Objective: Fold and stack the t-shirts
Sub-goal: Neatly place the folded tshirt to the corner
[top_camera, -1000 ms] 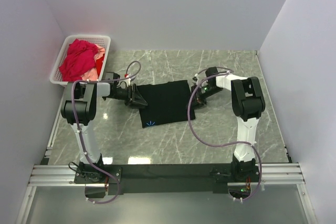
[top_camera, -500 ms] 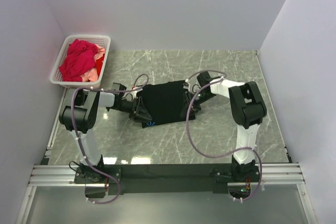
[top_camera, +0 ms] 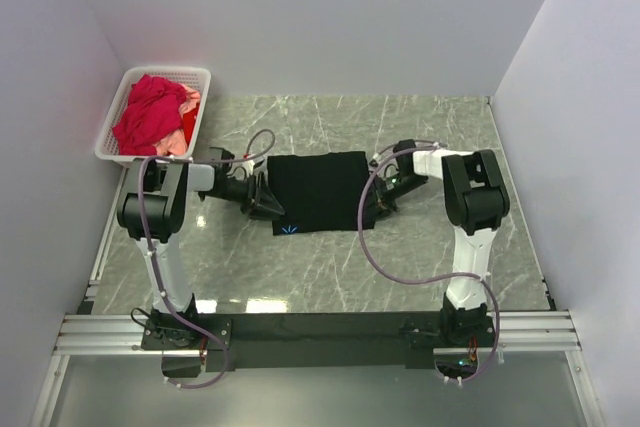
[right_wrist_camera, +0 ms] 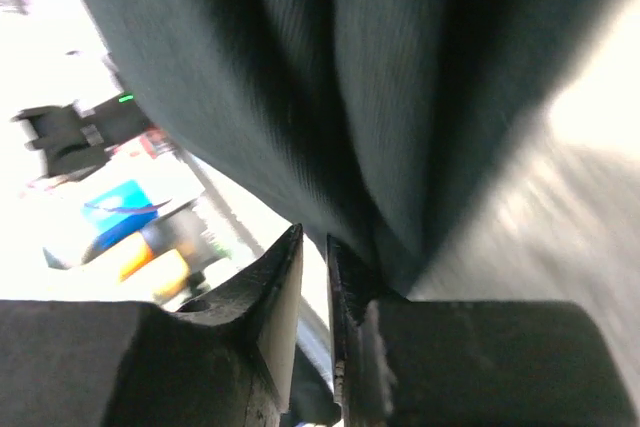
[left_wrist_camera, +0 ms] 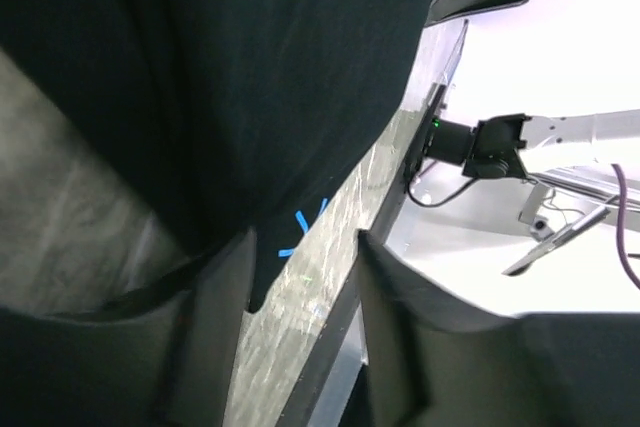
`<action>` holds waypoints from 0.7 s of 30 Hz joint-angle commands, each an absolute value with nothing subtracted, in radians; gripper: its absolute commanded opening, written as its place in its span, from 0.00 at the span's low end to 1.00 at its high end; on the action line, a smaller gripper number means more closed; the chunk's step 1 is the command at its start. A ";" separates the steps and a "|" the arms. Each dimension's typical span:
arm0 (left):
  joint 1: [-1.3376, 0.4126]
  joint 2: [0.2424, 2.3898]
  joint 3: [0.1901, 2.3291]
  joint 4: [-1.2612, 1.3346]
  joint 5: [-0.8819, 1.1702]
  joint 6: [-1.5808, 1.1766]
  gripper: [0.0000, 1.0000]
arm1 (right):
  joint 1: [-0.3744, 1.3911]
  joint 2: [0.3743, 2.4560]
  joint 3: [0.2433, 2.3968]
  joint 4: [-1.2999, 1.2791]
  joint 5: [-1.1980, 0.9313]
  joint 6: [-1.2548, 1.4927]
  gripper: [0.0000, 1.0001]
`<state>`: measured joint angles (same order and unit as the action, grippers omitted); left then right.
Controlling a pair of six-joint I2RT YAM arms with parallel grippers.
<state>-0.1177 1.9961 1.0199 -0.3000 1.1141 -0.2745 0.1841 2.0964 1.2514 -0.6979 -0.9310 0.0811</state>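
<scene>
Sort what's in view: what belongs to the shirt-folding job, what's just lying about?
Job: black cloth t-shirt with a small blue print; crumpled crimson red cloth shirt; salmon pink cloth shirt.
Lying about: white plastic lattice basket holding the last two; grey marble table.

The top view looks steeply down from above and behind the arm bases, taking in the whole table (top_camera: 330, 277). Each wrist camera sits very near, looking along the left tool (left_wrist_camera: 305, 247) and right tool (right_wrist_camera: 313, 247) at the black t-shirt (top_camera: 318, 192), which all three views share.
</scene>
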 commanded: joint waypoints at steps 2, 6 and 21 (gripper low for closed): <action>-0.094 1.909 1.080 -0.388 1.078 -0.183 0.56 | 0.164 1.910 1.336 -0.735 -0.735 0.020 0.29; -0.037 1.703 1.081 -0.399 1.026 -0.210 0.66 | 0.251 1.713 1.387 -0.695 -0.511 0.058 0.54; 0.095 1.566 1.224 -0.488 0.790 -0.276 0.69 | 0.801 2.021 1.589 -0.718 0.190 0.236 0.88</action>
<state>0.0978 1.6066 1.2175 -0.4706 0.8230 -0.2676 0.7990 1.9781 1.5288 -0.6621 0.0780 0.1795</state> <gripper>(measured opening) 0.692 0.876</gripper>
